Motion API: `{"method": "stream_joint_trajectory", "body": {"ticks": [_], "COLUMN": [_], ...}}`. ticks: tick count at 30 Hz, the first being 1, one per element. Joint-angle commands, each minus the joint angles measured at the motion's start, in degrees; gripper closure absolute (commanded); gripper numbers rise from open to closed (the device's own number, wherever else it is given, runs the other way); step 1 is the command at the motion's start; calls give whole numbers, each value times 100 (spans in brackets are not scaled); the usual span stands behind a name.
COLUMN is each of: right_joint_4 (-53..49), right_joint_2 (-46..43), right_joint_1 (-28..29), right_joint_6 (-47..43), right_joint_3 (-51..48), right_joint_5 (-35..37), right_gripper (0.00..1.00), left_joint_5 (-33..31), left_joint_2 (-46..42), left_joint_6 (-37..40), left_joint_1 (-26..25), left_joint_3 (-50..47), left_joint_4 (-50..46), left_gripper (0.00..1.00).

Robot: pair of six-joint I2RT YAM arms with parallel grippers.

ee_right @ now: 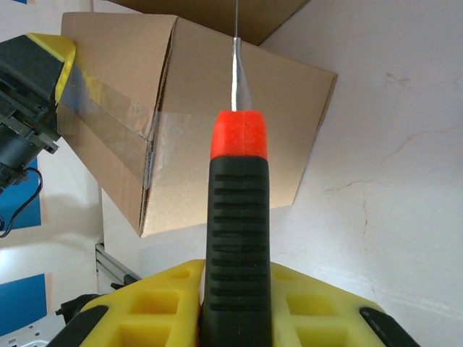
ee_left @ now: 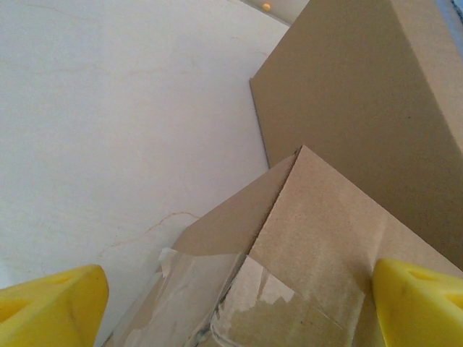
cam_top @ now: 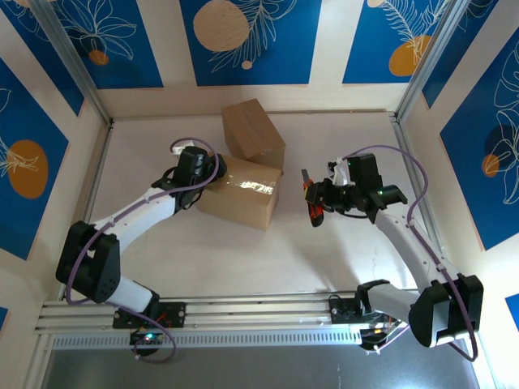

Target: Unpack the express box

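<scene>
The express box [cam_top: 243, 193] is brown cardboard sealed with clear tape and lies mid-table. My left gripper [cam_top: 212, 177] hovers at its left end, open. In the left wrist view its yellow fingers [ee_left: 51, 303] stand wide apart over the box's taped top flaps [ee_left: 318, 238], where the tape is torn and wrinkled. My right gripper [cam_top: 328, 198] is right of the box, shut on a knife [cam_top: 313, 207] with a black handle and red collar. In the right wrist view the knife [ee_right: 237, 217] stands between the yellow pads, with its thin blade pointing past the box's [ee_right: 217, 108] edge toward another box behind.
A second, untaped cardboard box [cam_top: 253, 130] stands tilted just behind the express box and touches it; it rises at the right in the left wrist view [ee_left: 376, 108]. Aluminium frame posts and blue patterned walls bound the white table [cam_top: 340, 259].
</scene>
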Motion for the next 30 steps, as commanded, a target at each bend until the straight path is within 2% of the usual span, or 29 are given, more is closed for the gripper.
{"method": "stream_joint_trajectory", "body": {"ticks": [1, 15, 23, 30], "right_joint_4": [-251, -540, -321, -203], "right_joint_2": [-85, -178, 452, 583], "right_joint_1": [41, 157, 397, 397], "right_joint_6": [-70, -98, -210, -182], "right_joint_3": [236, 447, 686, 591], "right_joint_5": [-78, -121, -1276, -1575], "right_gripper": [100, 100, 100, 100], "left_joint_5": [-61, -7, -25, -18], "left_joint_2": [350, 684, 593, 514], "left_joint_6": [131, 75, 77, 60], "left_joint_1": [-90, -94, -94, -93], "left_joint_3": [-554, -637, -646, -707], "left_joint_4": [-2239, -2194, -2204, -2165], "left_gripper": [8, 7, 6, 6]}}
